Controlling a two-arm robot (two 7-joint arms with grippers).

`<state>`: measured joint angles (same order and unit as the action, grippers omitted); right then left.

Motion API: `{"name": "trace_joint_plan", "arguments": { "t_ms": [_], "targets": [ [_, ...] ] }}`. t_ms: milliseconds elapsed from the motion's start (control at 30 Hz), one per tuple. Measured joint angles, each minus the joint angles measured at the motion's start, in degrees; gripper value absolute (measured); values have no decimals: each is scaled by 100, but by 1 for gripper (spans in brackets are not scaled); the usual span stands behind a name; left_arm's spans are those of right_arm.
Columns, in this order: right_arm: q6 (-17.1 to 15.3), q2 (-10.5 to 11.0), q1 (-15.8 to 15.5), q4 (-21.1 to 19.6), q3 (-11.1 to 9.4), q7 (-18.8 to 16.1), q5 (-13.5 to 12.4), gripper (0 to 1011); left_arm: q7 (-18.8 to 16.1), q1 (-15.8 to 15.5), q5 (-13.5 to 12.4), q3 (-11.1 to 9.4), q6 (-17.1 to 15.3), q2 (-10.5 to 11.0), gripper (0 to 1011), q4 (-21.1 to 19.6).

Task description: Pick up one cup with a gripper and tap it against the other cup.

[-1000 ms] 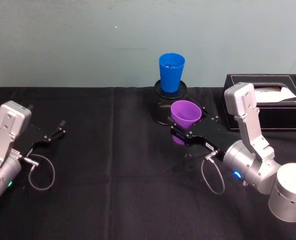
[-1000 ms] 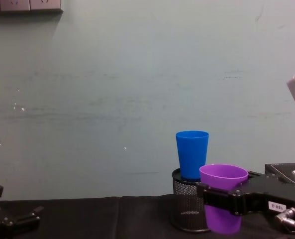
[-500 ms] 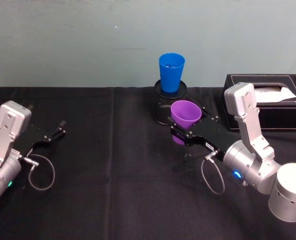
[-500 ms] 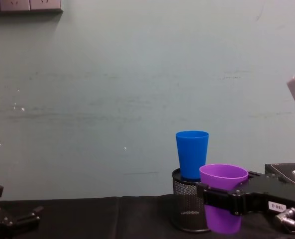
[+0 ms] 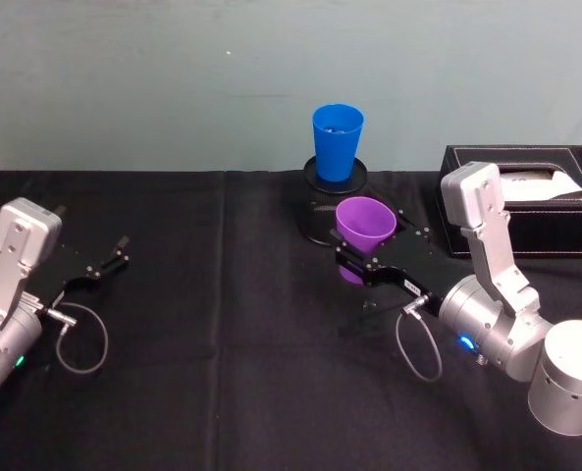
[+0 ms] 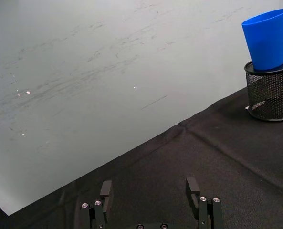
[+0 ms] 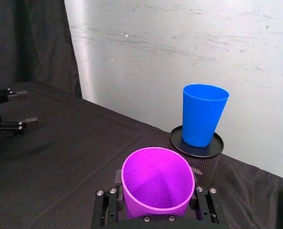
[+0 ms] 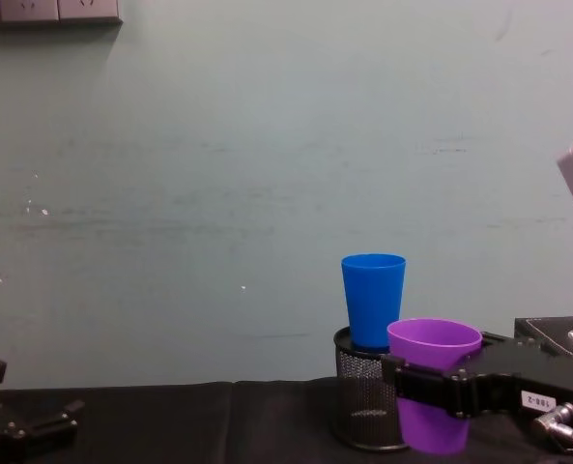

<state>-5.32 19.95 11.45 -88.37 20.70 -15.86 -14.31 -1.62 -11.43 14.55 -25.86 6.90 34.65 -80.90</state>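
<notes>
A: Right gripper [image 5: 366, 247] clenched on purple cup [image 5: 365, 222], held between the fingers below the rim; blue cup [image 5: 337, 140] just beyond the fingertips and higher, perched on mesh holder [image 5: 317, 220].

B: Noted; left gripper [image 5: 109, 258] parked, fingers spread, empty. Risks: hard tap likely to topple blue cup off its perch; low approach likely to strike holder instead.

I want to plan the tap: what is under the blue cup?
A black mesh holder; the blue cup stands on its top. The holder's inside is hidden.
</notes>
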Motion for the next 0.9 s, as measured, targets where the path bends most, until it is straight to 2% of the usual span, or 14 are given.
{"name": "trace_joint_plan", "arguments": {
  "t_ms": [900],
  "targets": [
    [0, 0, 0, 0, 0, 0, 0, 738, 0, -1, 0, 0, 0, 0, 1000, 0]
  ]
}}
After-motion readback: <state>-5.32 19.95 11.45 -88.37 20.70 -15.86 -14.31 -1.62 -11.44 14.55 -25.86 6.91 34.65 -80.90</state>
